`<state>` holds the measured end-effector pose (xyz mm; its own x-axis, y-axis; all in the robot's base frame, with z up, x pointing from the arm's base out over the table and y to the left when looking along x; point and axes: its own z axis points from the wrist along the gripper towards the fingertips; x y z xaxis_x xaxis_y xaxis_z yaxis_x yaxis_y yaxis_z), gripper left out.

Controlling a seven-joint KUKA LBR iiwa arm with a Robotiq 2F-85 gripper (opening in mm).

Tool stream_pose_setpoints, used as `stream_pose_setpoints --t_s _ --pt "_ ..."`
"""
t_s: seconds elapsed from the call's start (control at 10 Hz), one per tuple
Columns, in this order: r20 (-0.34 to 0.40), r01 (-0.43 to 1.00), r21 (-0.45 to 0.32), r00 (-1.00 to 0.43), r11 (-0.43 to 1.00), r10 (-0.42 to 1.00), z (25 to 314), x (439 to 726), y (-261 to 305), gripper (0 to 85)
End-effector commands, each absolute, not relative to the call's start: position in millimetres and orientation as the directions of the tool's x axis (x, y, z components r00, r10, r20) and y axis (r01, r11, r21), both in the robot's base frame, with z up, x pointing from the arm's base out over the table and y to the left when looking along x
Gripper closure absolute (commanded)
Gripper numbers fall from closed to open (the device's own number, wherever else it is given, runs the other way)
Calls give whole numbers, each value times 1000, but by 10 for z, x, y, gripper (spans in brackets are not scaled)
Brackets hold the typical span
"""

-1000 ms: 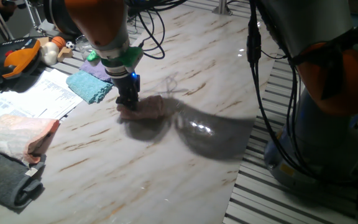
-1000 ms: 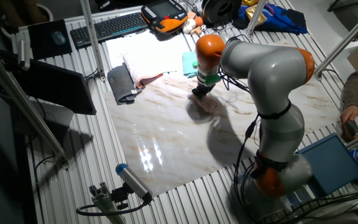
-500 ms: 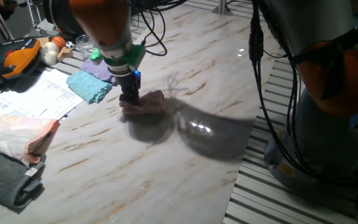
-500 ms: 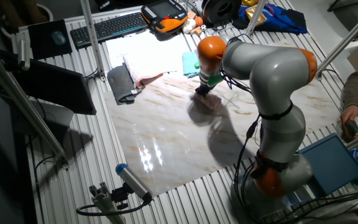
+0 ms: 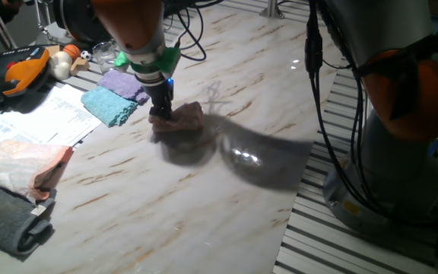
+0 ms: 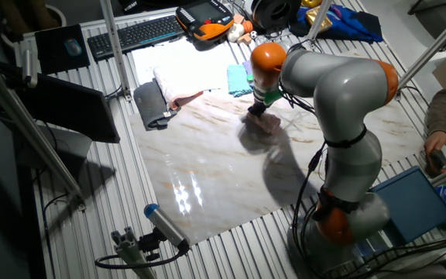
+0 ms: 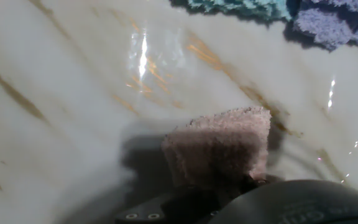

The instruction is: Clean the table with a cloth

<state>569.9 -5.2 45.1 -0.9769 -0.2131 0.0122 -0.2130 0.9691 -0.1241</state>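
The dusty-pink cloth [image 5: 184, 120] lies bunched on the white marble table [image 5: 226, 190], left of its middle. My gripper [image 5: 161, 116] points straight down and is shut on the cloth's left edge, pressing it to the tabletop. In the other fixed view the gripper [image 6: 256, 113] holds the cloth [image 6: 265, 124] near the table's [image 6: 207, 178] far side. The hand view shows the cloth [image 7: 222, 149] pinched at the bottom, spreading onto the table [image 7: 61, 93]; the fingertips are hidden by it.
A teal cloth [image 5: 109, 106] and a purple cloth [image 5: 125, 84] lie just left of the gripper, and show in the hand view [image 7: 241, 6] [image 7: 334, 23]. A pale peach cloth [image 5: 21, 164], papers [image 5: 36, 118] and a dark grey cloth [image 5: 10, 221] are at the left edge. A teach pendant [image 5: 17, 68] is beyond them.
My gripper has dragged the pink cloth a little to the right and farther across the table. The other cloths have not moved.
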Motion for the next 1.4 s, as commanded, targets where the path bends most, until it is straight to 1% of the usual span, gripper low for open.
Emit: stream_pose_setpoints --t_s 0.0,0.2,0.4,1.0,1.3 --pt "9 -215 -123 -976 969 -215 430 5715 -98 850" --pt "7 -212 -108 -977 971 -212 388 5748 -181 850" --pt "11 -197 -71 -980 978 -197 377 5772 -279 850" --pt "23 -194 -74 -981 978 -193 476 5764 -583 850" --pt "22 -186 -61 -982 981 -185 453 5772 -664 850"
